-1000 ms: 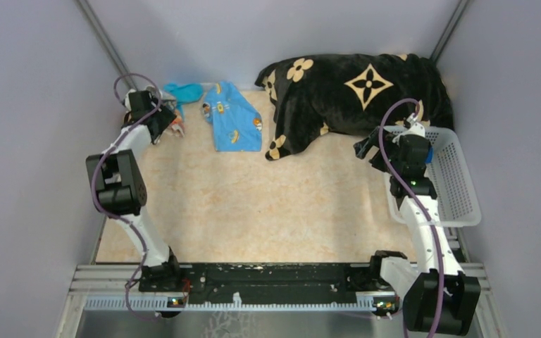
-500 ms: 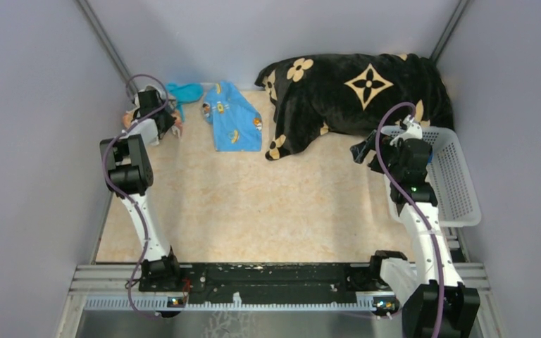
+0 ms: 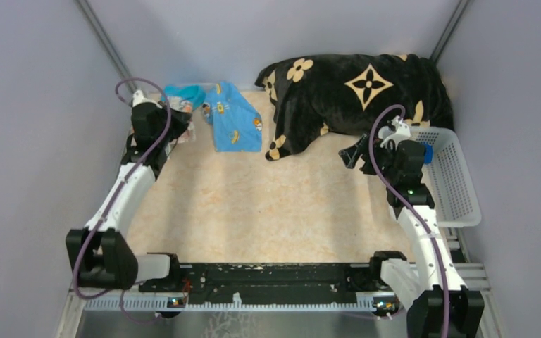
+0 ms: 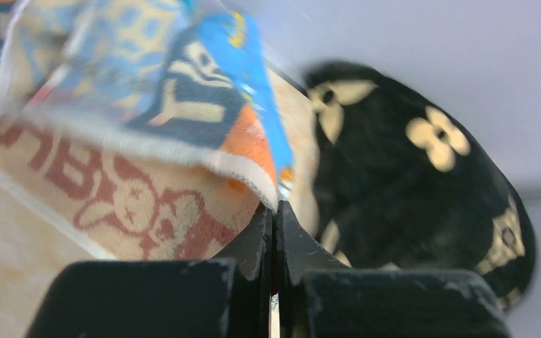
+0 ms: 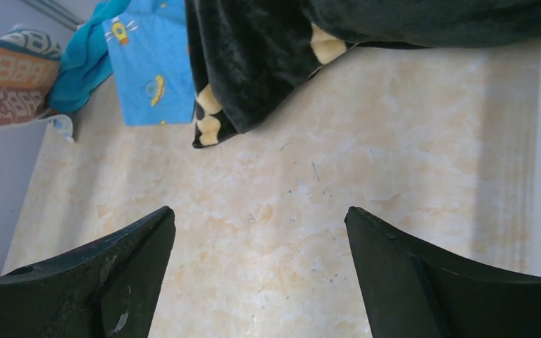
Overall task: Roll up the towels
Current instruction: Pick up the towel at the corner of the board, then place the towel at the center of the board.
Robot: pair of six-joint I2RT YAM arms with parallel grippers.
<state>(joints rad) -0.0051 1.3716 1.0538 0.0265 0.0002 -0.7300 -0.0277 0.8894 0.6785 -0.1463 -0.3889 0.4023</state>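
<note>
Left hand [image 4: 275, 215] tight on striped towel [image 4: 134, 197] edge, far back left.

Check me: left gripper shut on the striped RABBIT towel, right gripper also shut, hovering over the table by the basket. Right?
One error: the right gripper is open, not shut; the right wrist view shows its fingers wide apart over the table. The rest stands: left gripper shut on the striped RABBIT towel, basket beside the right gripper.

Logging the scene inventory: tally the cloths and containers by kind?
Towels: 3 (striped RABBIT towel, turquoise towel, light blue print towel)
Blanket: 1
Basket: 1
Total: 5
Blue patch at the basket's rim: unclear, uncounted.
</note>
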